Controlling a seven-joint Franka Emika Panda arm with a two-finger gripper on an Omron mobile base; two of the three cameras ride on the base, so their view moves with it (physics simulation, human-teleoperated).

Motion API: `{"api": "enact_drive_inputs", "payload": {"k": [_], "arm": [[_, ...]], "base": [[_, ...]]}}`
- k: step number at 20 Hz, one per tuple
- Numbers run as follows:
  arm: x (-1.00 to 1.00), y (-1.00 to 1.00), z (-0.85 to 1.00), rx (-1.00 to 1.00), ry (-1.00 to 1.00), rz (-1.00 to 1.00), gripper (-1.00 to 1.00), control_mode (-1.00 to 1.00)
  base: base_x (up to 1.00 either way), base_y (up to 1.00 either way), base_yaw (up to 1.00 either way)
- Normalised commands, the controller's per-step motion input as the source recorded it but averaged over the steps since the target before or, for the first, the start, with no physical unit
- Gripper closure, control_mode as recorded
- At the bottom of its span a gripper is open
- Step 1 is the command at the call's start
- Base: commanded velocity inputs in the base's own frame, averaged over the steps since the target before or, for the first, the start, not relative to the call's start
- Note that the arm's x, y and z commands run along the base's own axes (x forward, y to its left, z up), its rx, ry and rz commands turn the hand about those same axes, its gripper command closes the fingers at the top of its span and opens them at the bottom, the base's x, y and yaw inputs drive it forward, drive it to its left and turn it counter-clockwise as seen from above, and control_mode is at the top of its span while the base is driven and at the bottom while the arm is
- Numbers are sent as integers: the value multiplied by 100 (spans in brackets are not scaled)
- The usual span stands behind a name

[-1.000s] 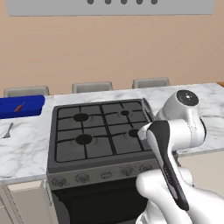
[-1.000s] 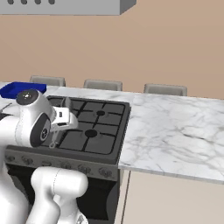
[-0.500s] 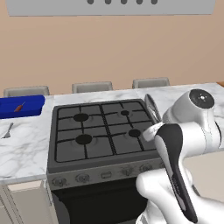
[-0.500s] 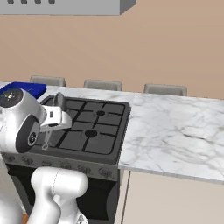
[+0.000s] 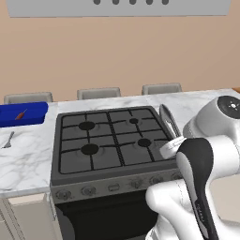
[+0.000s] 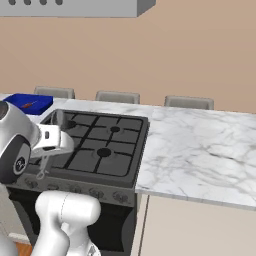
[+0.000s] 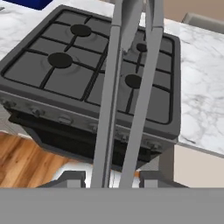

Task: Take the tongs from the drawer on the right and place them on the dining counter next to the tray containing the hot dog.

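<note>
Long light-grey tongs [image 7: 111, 87] stand between the fingertips of my gripper [image 7: 111, 178], which is shut on them near their joined end. Their two arms reach out over the black stove [image 7: 65, 65]. From the base, the tongs [image 5: 168, 121] point up from the gripper [image 5: 169, 141] at the stove's right side; from the other side, the tongs [image 6: 59, 119] rise above the gripper [image 6: 52, 140]. The blue tray [image 5: 33, 119] with the hot dog [image 5: 21, 115] sits far left on the dining counter [image 5: 23, 161]. The drawer is partly in view under the counter, left of the stove.
A small silver fork [image 5: 8, 139] lies on the marble in front of the tray. The stove [image 5: 108, 140] splits the counter, with a wide marble stretch [image 6: 200, 145] on its right. Grey chair backs [image 5: 98, 93] line the far edge. A range hood [image 5: 117, 7] hangs overhead.
The arm has swung, its upper part moving to the right in the left base view. The hand has lifted the tongs a little beside the stove's right edge. The grip is unchanged.
</note>
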Motion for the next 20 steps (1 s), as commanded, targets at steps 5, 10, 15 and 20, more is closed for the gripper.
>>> {"api": "enact_drive_inputs", "payload": {"k": [5,10,15,20], "arm": [[-5,0,-1,0,-2,0,100,100],[0,0,0,0,0,0,100,100],[0,0,0,0,0,0,100,100],[0,0,0,0,0,0,100,100]], "base": [[-29,3,0],[-67,40,0],[-69,67,-2],[-44,94,0]]}}
